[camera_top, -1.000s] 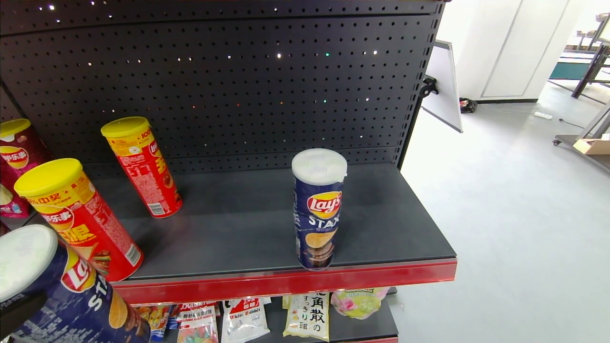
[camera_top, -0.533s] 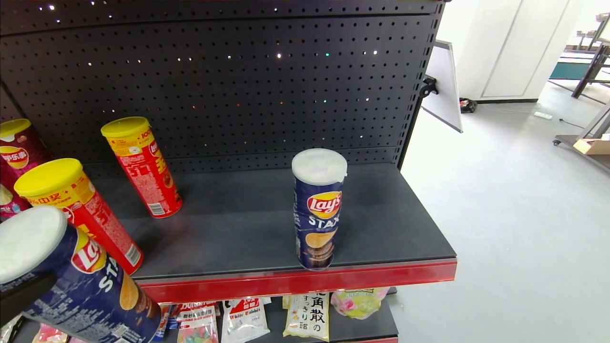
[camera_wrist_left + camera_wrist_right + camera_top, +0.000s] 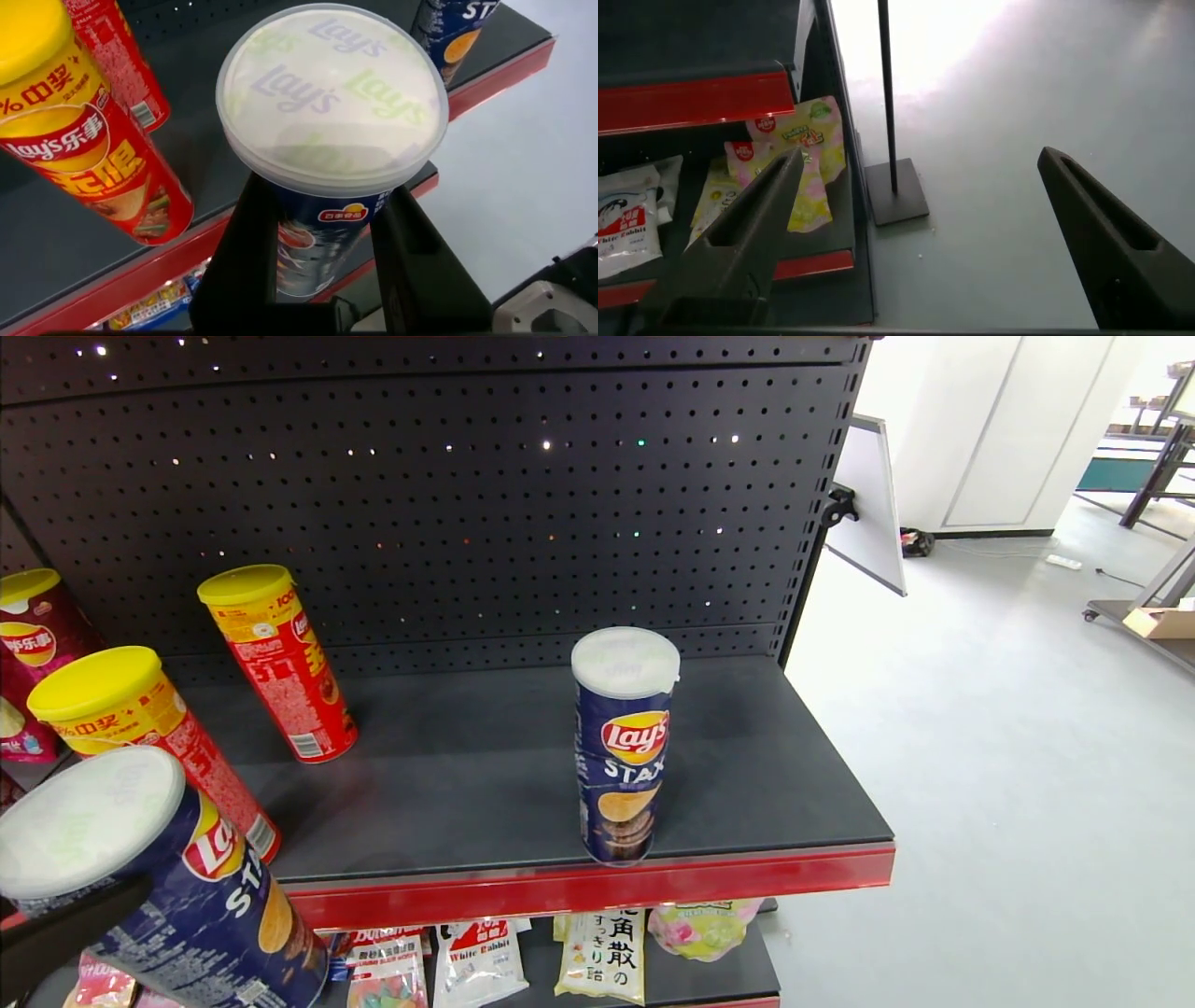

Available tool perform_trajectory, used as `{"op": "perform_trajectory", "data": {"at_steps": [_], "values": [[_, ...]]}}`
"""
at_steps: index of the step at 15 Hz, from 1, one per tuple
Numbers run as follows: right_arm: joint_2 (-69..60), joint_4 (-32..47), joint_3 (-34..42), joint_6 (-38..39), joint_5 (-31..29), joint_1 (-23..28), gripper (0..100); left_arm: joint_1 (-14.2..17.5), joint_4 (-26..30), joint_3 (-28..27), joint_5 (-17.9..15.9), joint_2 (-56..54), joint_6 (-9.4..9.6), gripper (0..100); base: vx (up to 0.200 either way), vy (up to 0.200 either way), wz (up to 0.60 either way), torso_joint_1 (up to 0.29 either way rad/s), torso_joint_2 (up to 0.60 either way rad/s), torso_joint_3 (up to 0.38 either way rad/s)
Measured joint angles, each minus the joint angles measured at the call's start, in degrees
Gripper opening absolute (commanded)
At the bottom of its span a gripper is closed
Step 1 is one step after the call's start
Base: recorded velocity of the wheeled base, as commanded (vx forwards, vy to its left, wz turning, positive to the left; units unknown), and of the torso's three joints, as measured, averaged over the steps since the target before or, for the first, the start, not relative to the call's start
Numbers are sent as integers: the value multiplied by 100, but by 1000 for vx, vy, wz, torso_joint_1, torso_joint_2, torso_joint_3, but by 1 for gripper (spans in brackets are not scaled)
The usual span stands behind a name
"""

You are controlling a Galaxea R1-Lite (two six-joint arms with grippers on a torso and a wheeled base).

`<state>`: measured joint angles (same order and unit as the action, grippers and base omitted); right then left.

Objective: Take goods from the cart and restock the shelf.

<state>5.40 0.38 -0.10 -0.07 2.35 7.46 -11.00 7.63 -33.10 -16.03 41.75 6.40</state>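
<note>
Left gripper (image 3: 327, 238) is nearest, jaws clamped on a blue chip can (image 3: 332, 93), one dark finger (image 3: 245, 252) on each side of the body just under the lid. Held can sits low at the robot's left in the head view, in the air in front of the shelf's red front strip (image 3: 607, 887), not on the board. Its bottom end shows against the strip and the lower tier in the left wrist view.

Right gripper (image 3: 929, 233) has its jaws wide apart with nothing between them. It hangs over grey floor off the end of the lower tier, near snack bags (image 3: 799, 159) and a thin pole on a flat base (image 3: 896, 191).

Just behind the held can is a red can with yellow lid (image 3: 112, 709) at the front left of the shelf board (image 3: 467, 775), partly covered by the held can in the head view. It is the closest obstacle. A second red can (image 3: 280, 663) stands deeper, near the pegboard back (image 3: 467, 523). A magenta can (image 3: 37, 625) is at the far left edge. Another blue can (image 3: 624, 747) stands upright at the front edge, well right of the red ones, with bare board between them.

Held can: dark blue cylinder with a translucent white lid showing faint printed logos, a red-yellow logo and a chip picture on the side. It matches the blue can on the shelf.
</note>
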Motion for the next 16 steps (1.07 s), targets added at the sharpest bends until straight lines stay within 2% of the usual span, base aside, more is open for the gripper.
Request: {"op": "perform_trajectory", "data": {"at_steps": [1, 3, 7, 13, 16], "values": [[0, 0, 0, -2, 0, 0, 100, 0, -20, -6, -2, 72, 140, 0, 0, 0, 0, 0, 0, 0], [5, 5, 0, -2, 0, 0, 100, 0, -277, -50, -6, 260, 235, 0, 0, 0, 0, 0, 0, 0], [7, 5, 0, -2, 0, 0, 100, -49, -463, -422, -24, 789, 233, 0, 0, 0, 0, 0, 0, 0], [9, 6, 0, -2, -1, 0, 100, -658, -1247, -1062, -39, 1957, 176, 0, 0, 0, 0, 0, 0, 0], [9, 6, 0, -4, 0, 0, 100, -752, -1425, -1279, -50, 2547, 174, 0, 0, 0, 0, 0, 0, 0]]}}
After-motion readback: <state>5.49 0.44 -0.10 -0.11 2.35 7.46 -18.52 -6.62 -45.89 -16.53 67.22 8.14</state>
